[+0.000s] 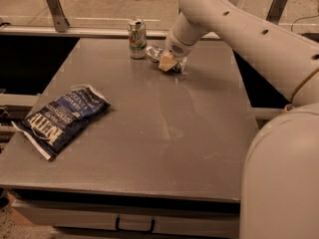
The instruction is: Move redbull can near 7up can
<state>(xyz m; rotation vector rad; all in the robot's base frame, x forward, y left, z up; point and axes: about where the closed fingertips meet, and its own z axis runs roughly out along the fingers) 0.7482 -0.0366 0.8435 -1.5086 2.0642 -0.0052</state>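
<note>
The 7up can (pixel 136 39), green and white with a silver top, stands upright at the far edge of the grey table (pixel 149 128). The redbull can (pixel 155 53), shiny and crumpled, lies on its side just right of the 7up can, close to it. My gripper (pixel 169 62) is at the middle of the redbull can, low on the table, its tan fingertips (pixel 166 61) around the can's body. The middle of the can is hidden by the gripper.
A dark blue chip bag (pixel 62 117) lies at the table's left edge. My white arm (pixel 239 29) reaches in from the right across the far right corner. A railing runs behind the table.
</note>
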